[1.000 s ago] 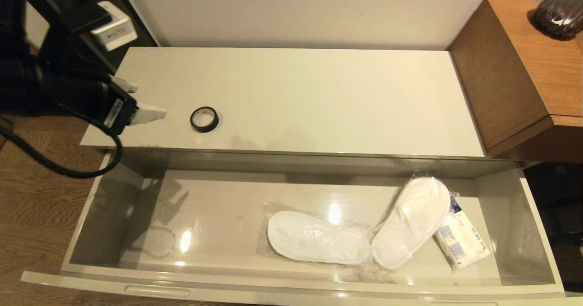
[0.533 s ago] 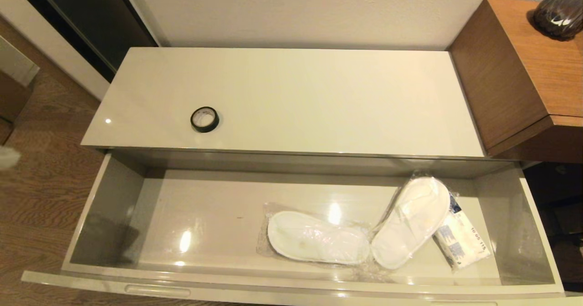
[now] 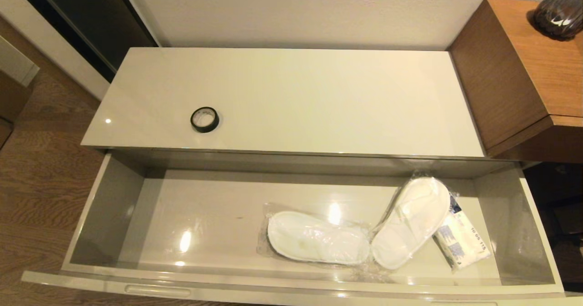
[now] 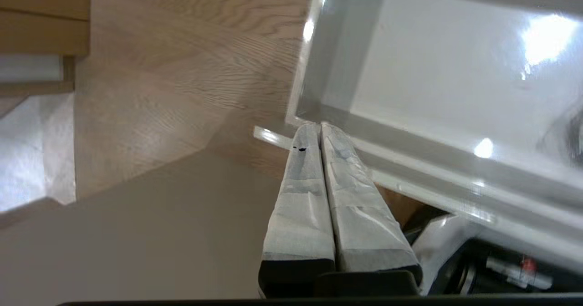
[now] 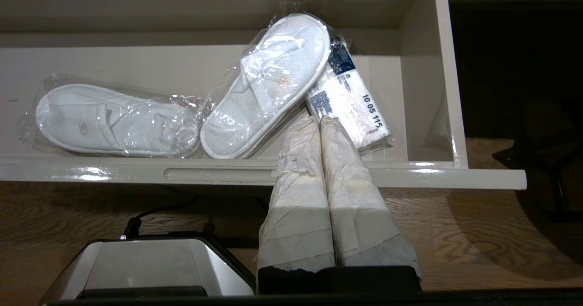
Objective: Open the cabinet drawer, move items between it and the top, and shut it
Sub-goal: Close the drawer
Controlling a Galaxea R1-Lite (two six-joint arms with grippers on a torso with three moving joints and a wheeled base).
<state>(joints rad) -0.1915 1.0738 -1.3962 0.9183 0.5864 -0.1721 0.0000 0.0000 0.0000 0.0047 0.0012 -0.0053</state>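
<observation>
The wide cream drawer (image 3: 109, 206) stands pulled fully out below the glossy cabinet top (image 3: 319, 92). A black tape roll (image 3: 204, 119) lies flat on the top, near its front left. Two white slippers in clear plastic lie in the drawer's right half, one flat (image 3: 316, 238) (image 5: 114, 120), the other (image 3: 410, 221) (image 5: 268, 83) leaning on a white packet. Neither arm shows in the head view. My left gripper (image 4: 319, 126) is shut and empty, by the drawer's front left corner (image 4: 291, 119). My right gripper (image 5: 316, 119) is shut and empty, before the drawer front (image 5: 455, 178).
A white packet with blue print (image 3: 460, 240) (image 5: 348, 101) lies at the drawer's right end. A taller brown wooden unit (image 3: 514, 73) with a dark vase (image 3: 560, 10) stands to the right. Wood floor (image 3: 41, 174) lies to the left.
My left arm, which reached over the top's left end beside the tape roll, has withdrawn out of the head view. The tape roll stays where it was.
</observation>
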